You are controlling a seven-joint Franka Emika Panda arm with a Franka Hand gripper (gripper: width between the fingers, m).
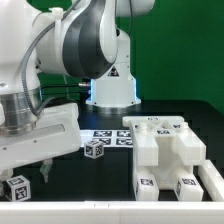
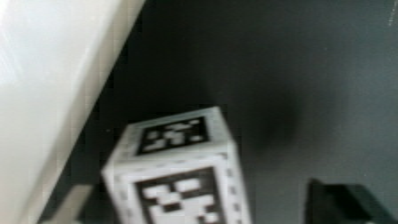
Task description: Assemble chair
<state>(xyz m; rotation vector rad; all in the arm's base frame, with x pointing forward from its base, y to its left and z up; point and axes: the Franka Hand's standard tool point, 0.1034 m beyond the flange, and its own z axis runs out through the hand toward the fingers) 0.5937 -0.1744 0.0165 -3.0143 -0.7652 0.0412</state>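
The chair's main body (image 1: pixel 165 150), a chunky white structure of slabs and blocks with square tags, stands at the exterior view's right. A small white tagged block (image 1: pixel 18 187) lies at the lower left on the black table. A second small tagged cube (image 1: pixel 95 148) lies near the middle. My gripper (image 1: pixel 38 170) is down around the lower-left block. In the wrist view that block (image 2: pixel 178 165) lies between my dark fingertips (image 2: pixel 347 202), nearer one side and not touching them. The gripper (image 2: pixel 205 205) is open and holds nothing.
The marker board (image 1: pixel 108 134) lies flat in front of the robot's base (image 1: pixel 110 92). A green backdrop stands behind. A pale, blurred surface (image 2: pixel 45 80) fills one side of the wrist view. The table's front edge is close to the lower-left block.
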